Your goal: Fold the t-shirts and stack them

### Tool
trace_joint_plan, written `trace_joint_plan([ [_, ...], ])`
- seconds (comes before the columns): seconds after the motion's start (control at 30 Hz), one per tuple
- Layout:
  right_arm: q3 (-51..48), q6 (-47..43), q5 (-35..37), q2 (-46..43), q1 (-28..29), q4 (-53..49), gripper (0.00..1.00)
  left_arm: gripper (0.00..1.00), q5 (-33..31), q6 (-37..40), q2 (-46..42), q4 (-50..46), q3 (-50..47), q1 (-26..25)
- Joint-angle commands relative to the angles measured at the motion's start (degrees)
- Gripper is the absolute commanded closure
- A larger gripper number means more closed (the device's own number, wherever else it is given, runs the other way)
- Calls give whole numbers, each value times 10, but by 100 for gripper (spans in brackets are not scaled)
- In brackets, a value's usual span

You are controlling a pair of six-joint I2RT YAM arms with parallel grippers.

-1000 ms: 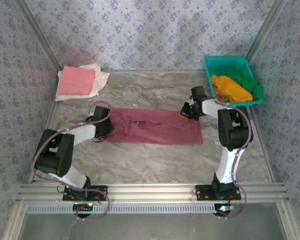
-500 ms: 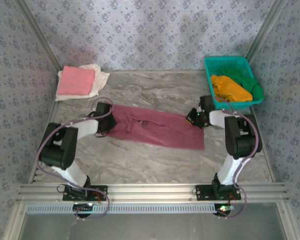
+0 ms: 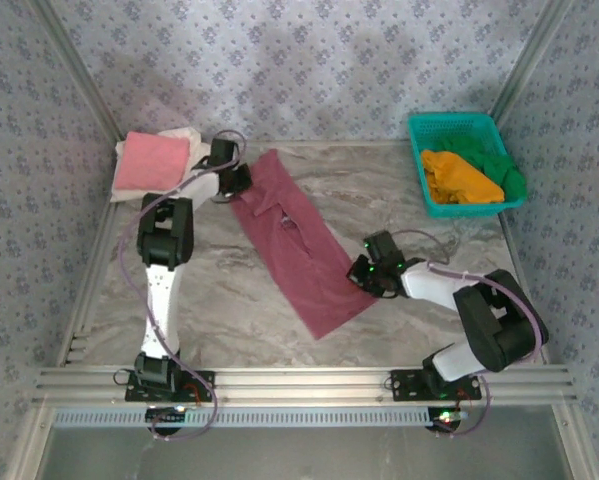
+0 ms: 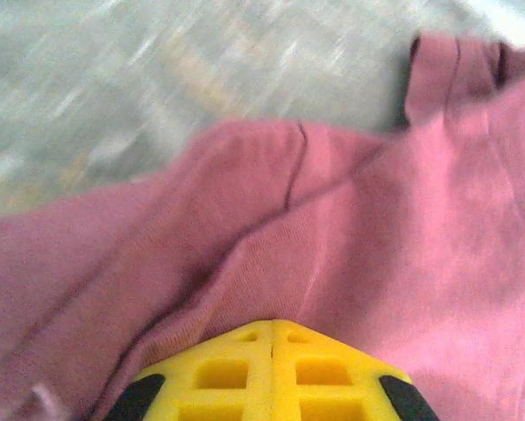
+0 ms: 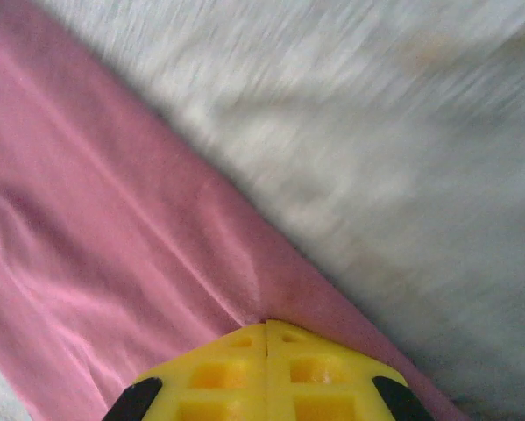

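The left gripper [image 3: 235, 181] has its yellow fingers pressed together on the far end of the maroon t-shirt [image 3: 297, 245]; in the left wrist view the closed tips of the left gripper [image 4: 272, 324] meet at a crease, with folds of the maroon t-shirt [image 4: 350, 228] gathering toward them. The right gripper [image 3: 363, 272] is likewise clamped flat on the cloth, at the shirt's right edge near its near end. In the right wrist view the right gripper [image 5: 267, 324] pinches the very border of the maroon t-shirt [image 5: 113, 263], where the fabric meets blurred grey tabletop. Between the two grips the shirt lies as a long narrow strip on the marble table [image 3: 409, 215], running diagonally from far left to near centre. Its near corner rests loose beyond the right gripper. Just beside the left gripper, at the far left corner, a folded pink t-shirt [image 3: 151, 165] sits on top of a cream t-shirt [image 3: 186, 135]. Well apart, at the far right corner, a teal mesh basket [image 3: 454, 124] holds two crumpled garments — an orange t-shirt [image 3: 459, 178] in front and a green t-shirt [image 3: 506, 172] bunched against its right side.
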Motion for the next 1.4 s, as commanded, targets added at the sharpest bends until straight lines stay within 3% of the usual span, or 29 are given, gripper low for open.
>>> trace_joint_plan([
  [0.0, -10, 36, 58, -8, 52, -39, 100, 100, 39, 57, 56, -117, 142, -2],
  [0.1, 13, -15, 103, -59, 75, -52, 98, 100, 19, 86, 62, -162, 232, -1],
  [0.17, 49, -65, 135, -80, 83, -78, 95, 100, -8, 100, 19, -151, 207, 0],
  [0.27, 140, -165, 140, -58, 69, -123, 95, 100, -38, 78, -130, 3, -14, 11],
  [0.37, 234, -272, 49, 19, 31, -131, 98, 100, -54, 25, -283, 134, -244, 23],
  [0.47, 377, -337, -38, 152, 3, -188, 100, 100, -47, -12, -355, 151, -363, 7],
  [0.6, 524, -375, -61, 295, -4, -233, 100, 100, -56, -28, -365, 170, -439, -40],
  [0.77, 664, -384, -84, 422, -21, -280, 100, 100, -70, -54, -302, 166, -415, -53],
  [0.9, 680, -366, -77, 459, -34, -259, 100, 100, -66, -64, -224, 146, -342, -51],
  [1.07, 618, -335, -80, 455, -42, -207, 100, 100, -31, -80, -123, 122, -240, -50],
  [1.27, 456, -241, -60, 385, -59, -86, 100, 100, 55, -82, -2, 81, -64, -53],
  [1.37, 472, -250, -46, 390, -68, -108, 100, 100, 68, -65, 36, 55, 17, -59],
])
